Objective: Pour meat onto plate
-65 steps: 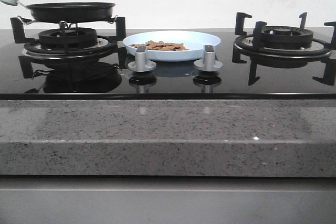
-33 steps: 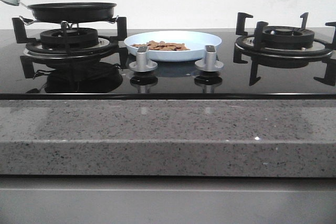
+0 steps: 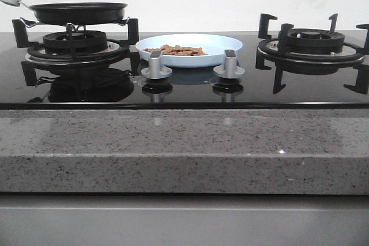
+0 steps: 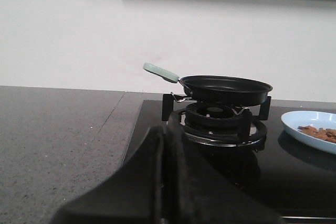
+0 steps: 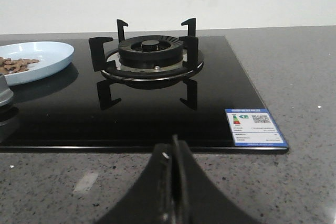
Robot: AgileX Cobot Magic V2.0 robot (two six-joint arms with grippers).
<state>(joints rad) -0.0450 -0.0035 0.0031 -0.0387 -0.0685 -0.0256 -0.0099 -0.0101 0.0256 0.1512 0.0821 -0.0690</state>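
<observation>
The meat (image 3: 176, 50) is heaped on the left part of the blue plate (image 3: 222, 44), set between the two burners. The black pan (image 3: 78, 11) is kept on the left burner. Both pincers, left (image 4: 167, 182) and right (image 5: 174, 182), are pressed together, empty.

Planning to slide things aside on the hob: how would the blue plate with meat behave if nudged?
The plate looks glossy and sits on smooth black glass, so it would probably slide easily. Wide and shallow, it seems unlikely to tip. The loose meat might shift.
</observation>
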